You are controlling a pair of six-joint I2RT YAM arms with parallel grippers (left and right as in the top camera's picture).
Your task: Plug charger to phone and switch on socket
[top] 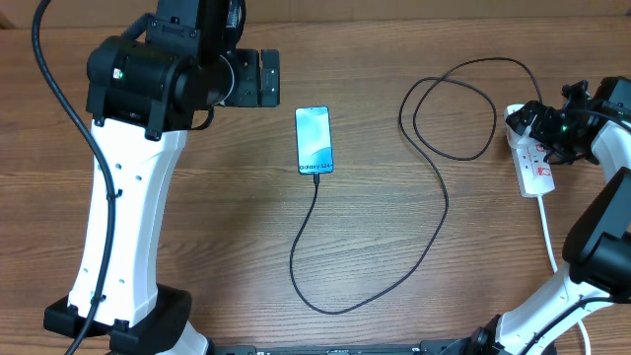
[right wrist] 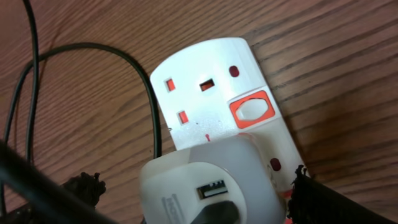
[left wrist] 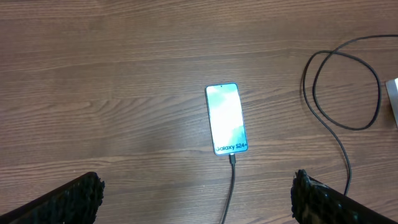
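1. The phone (top: 315, 140) lies flat and face up on the wooden surface (top: 227, 227), near the middle. Its screen is lit pale blue-teal.
2. The charger cable (left wrist: 232, 183) is plugged into the phone's bottom edge. It runs down toward the near edge of the surface, curves right and back up, makes a loose loop, and ends at the socket (right wrist: 211, 87).
3. The socket, a white power strip, lies at the far right of the surface, well apart from the phone. Its white cord (top: 547, 232) trails toward the base of the right arm.
4. A white adapter (right wrist: 205, 171) sits plugged into the strip. Beside it is an empty three-pin outlet and an orange-rimmed rocker switch (right wrist: 252, 112). I cannot tell whether the switch is on or off.
5. The right claw (right wrist: 193, 180) hangs directly over the strip. Its fingers are spread wide to either side of the adapter and grip nothing.
6. The left claw (left wrist: 196, 180) hovers above the surface to the left of the phone. It is wide apart and empty, with the phone in its wrist view.
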